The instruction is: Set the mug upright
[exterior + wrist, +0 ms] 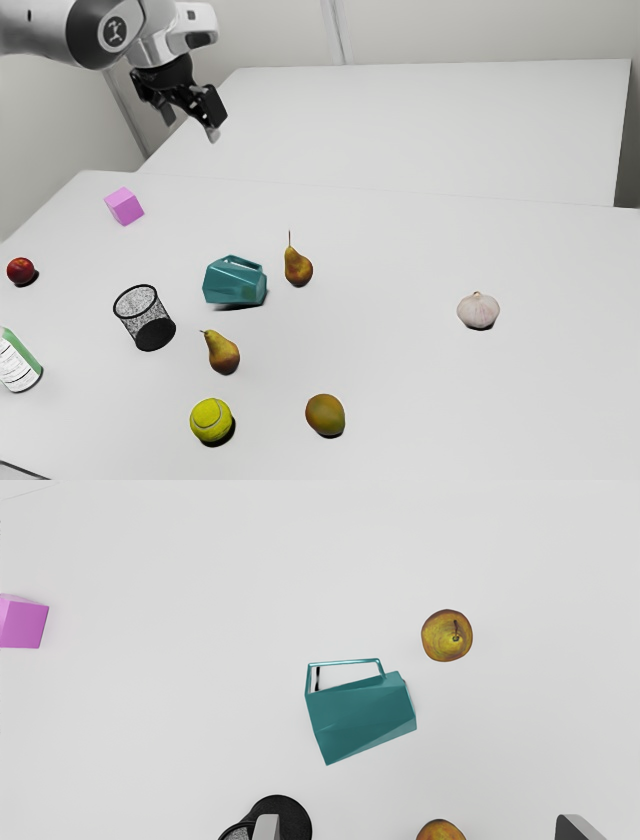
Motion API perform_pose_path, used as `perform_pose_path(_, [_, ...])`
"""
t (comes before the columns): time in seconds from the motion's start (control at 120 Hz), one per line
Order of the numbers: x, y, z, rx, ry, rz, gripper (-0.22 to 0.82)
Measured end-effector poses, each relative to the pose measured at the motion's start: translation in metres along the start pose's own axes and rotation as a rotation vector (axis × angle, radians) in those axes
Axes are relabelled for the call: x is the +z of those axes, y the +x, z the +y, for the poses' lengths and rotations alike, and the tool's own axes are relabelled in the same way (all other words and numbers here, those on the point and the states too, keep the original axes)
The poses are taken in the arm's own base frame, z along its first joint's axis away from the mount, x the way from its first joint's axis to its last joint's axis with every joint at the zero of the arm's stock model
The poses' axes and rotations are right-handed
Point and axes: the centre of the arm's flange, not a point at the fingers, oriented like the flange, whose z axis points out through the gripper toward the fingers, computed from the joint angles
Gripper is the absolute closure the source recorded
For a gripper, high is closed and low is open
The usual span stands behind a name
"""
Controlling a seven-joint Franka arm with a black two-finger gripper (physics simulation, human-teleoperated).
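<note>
"where's the mug [235,282]?"

"on its side on the table [400,250], a pear [298,268] near one end, the mesh cup [145,318] off the other. its handle [345,662] sticks out sideways."

"and the claw [190,126]?"

"wide, nothing in it, high above the table. i'd bring it over the mug, turn it so the fingers straddle the body, and go down without nudging that pear."

"then squeeze and lift?"

"gently; those sides slant, so it could slip. i'd raise it a little, tip it until the base faces down, and let go only once it sits flat. i can't tell which end is the mouth, so check that first."

"any writing?"

"the bottle [18,362] has a printed label, too small to read. the arm's round badge [113,32] shows a logo, no words i can make out."
</note>
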Motion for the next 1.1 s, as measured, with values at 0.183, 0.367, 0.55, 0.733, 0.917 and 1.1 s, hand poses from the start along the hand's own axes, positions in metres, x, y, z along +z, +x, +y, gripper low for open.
perform_pose_path(0.183, [0.009, -0.001, -0.007, -0.012, 0.003, -0.005, 0.0])
perform_pose_path(0.367, [0.043, -0.004, -0.013, -0.042, -0.05, -0.056, 0.0])
perform_pose_path(0.55, [0.107, -0.027, -0.033, -0.177, -0.258, -0.167, 0.0])
perform_pose_path(0.733, [0.173, -0.052, -0.07, -0.342, -0.422, -0.269, 0.0])
perform_pose_path(0.917, [0.232, -0.062, -0.101, -0.45, -0.53, -0.343, 0.0])
perform_pose_path(1.1, [0.279, -0.061, -0.117, -0.486, -0.601, -0.379, 0.0])
